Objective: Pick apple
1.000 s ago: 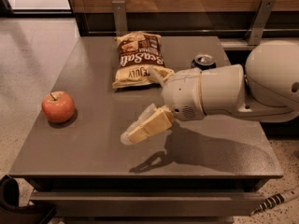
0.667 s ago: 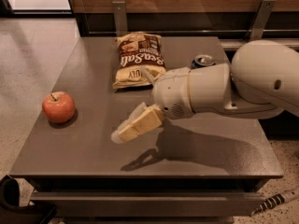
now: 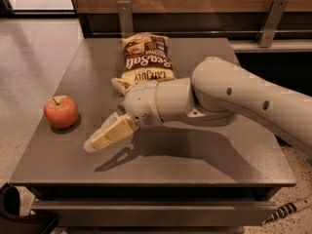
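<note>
The apple (image 3: 61,111), red-orange with a short stem, sits upright near the left edge of the grey table (image 3: 195,162). My gripper (image 3: 105,136) hangs just above the table, to the right of the apple and a little nearer the front edge. It points down and left toward the apple, with a small gap between them. It holds nothing that I can see. The white arm (image 3: 234,99) reaches in from the right across the table's middle.
A brown chip bag (image 3: 146,62) lies at the back centre of the table, partly behind my arm's wrist. A wooden wall with metal brackets (image 3: 270,21) runs behind the table. The floor drops away past the table's left edge.
The arm has swung left across the table and the gripper has moved closer to the apple. The blue can seen earlier at the back right is now hidden behind the arm.
</note>
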Robot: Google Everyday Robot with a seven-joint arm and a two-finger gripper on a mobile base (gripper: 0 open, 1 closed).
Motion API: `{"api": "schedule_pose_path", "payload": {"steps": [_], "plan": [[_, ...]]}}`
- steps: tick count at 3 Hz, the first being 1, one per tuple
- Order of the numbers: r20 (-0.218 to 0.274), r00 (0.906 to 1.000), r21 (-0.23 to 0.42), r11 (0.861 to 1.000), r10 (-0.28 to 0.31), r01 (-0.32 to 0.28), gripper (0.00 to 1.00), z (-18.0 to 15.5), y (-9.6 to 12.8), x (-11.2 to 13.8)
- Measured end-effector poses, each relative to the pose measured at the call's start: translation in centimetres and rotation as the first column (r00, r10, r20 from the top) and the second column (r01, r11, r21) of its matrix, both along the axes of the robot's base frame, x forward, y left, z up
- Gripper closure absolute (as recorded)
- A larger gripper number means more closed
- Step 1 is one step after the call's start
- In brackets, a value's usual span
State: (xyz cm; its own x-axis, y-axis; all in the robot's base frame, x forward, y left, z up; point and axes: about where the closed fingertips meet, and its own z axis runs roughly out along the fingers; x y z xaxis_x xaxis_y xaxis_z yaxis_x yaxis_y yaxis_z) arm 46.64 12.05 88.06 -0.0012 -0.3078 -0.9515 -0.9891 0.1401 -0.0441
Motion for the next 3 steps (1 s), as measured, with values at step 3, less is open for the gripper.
{"api": "schedule_pose_path", "payload": {"steps": [3], "plan": [[-0.006,0.9987,0.008,0.999,0.05,-0.05,0.0,-3.1,9.0,1.8]]}}
